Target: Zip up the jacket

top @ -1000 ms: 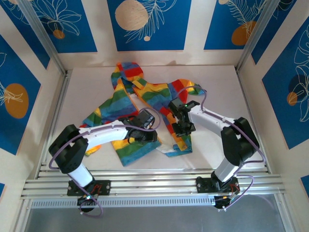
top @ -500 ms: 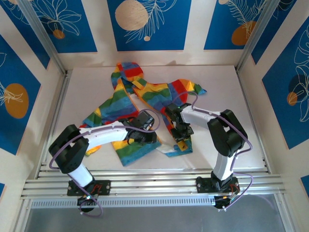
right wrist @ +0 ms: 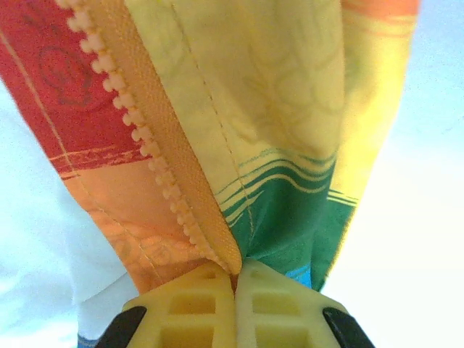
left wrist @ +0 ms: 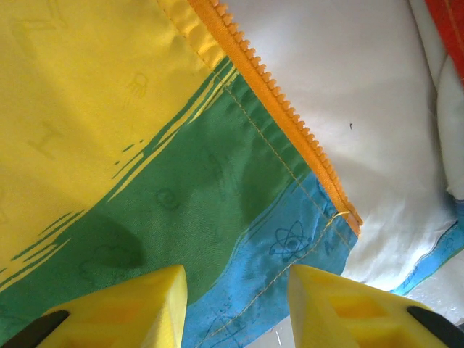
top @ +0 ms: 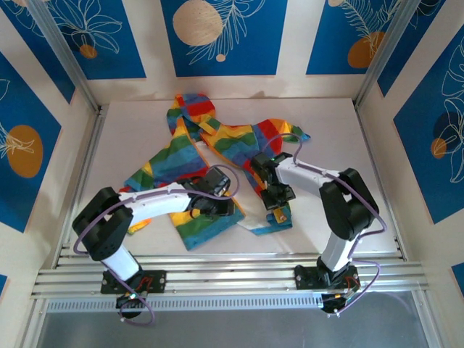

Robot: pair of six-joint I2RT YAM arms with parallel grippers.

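- Roughly at the middle of the white tabletop (top: 333, 130) lies one jacket (top: 232, 139), striped red, orange, yellow, green and blue, with its front spread open.
- Its single hood (top: 190, 109) points toward the far edge, and its hem lies toward the two arm bases.
- Two arms reach in from the near edge, one tool each, both over the lower part of the jacket and near each other.
- The left tool (top: 220, 201) sits over the panel on the left. In the left wrist view, the left tool (left wrist: 233, 304) has its two yellow fingers (left wrist: 123, 308) standing apart above the green and blue stripes; whether they touch the cloth cannot be told.
- One orange zipper (left wrist: 283, 119) half runs diagonally along that panel's edge and ends at the blue stripe, with white lining (left wrist: 377, 109) beside it.
- The right tool (top: 278, 197) is on the panel on the right. In the right wrist view, the right tool (right wrist: 235, 304) has its two yellow fingers (right wrist: 196, 308) pressed together, clamped on the jacket's edge where the second zipper half (right wrist: 152, 156) runs down into them.
- Red and orange stripes lie on one side of that zipper half, yellow and green on the other.
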